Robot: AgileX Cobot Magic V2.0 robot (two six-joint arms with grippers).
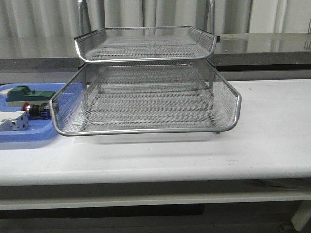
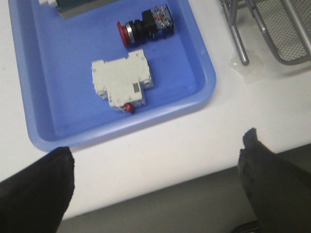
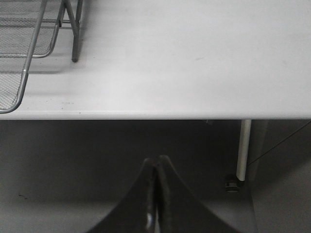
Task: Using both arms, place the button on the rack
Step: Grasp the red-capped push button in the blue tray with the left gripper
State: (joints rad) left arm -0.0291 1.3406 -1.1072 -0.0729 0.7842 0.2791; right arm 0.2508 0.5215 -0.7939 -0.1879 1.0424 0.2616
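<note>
In the front view the rack (image 1: pixel 146 97) stands mid-table, its wire-mesh tiers empty, on the white table (image 1: pixel 262 141). At the far left lies a blue tray (image 1: pixel 29 136) holding a green block (image 1: pixel 26 93), a white boxy component (image 1: pixel 12 121) and the button (image 1: pixel 35 110), which lies on its side just left of the rack's lower tier. Neither arm shows here.

In the left wrist view the left gripper (image 2: pixel 155 179) hangs over the table's near edge with its dark fingers (image 2: pixel 34 189) spread wide, gripping nothing. The button (image 2: pixel 146 26) lies in the tray (image 2: pixel 53 63), red cap pointing left, apart from the white component (image 2: pixel 121 80).

In the right wrist view the right gripper (image 3: pixel 156 194) has its fingertips pressed together, empty, off the table's near edge; a corner of the rack (image 3: pixel 29 39) shows
</note>
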